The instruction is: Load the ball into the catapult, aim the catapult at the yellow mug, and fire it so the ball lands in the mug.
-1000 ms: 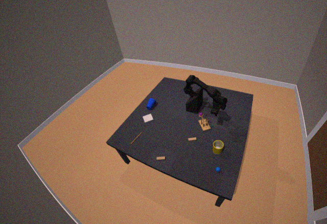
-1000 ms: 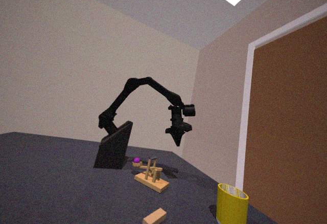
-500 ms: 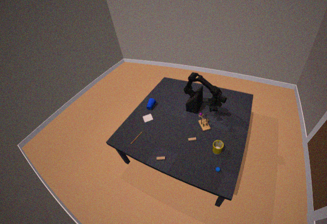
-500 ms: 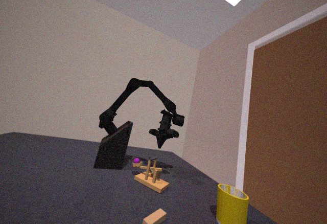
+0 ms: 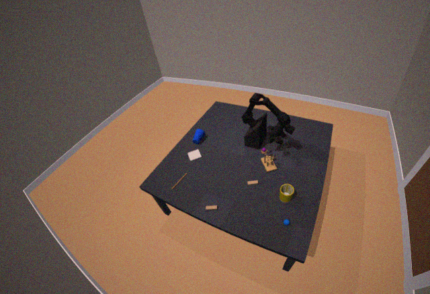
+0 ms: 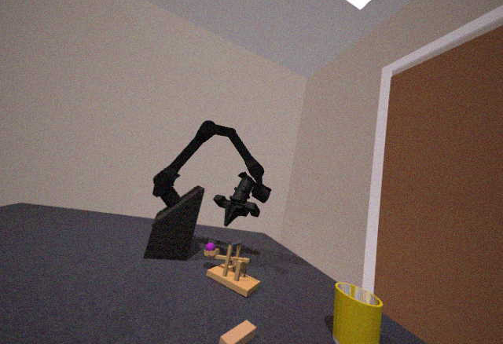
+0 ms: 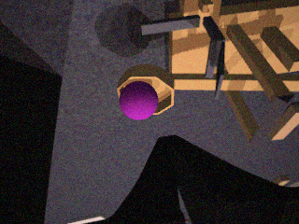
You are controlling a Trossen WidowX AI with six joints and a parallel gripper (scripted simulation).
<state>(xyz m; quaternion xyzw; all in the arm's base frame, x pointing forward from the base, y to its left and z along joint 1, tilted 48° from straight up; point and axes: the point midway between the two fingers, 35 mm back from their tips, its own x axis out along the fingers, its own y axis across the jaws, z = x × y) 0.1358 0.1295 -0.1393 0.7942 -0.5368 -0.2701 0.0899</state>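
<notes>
The purple ball sits in the cup at the end of the catapult's throwing arm. The wooden catapult stands on the table with this cup end near the robot's base and its other end roughly toward the mug. The yellow mug stands upright beyond the catapult, outside the wrist view. My gripper is shut and empty, tilted downward, above the catapult in the exterior view. In the wrist view its tips appear below the ball and do not touch it.
A wooden block lies between the catapult and the front edge. Another block, a blue ball, a thin stick, a white square and a blue cup are also on the table.
</notes>
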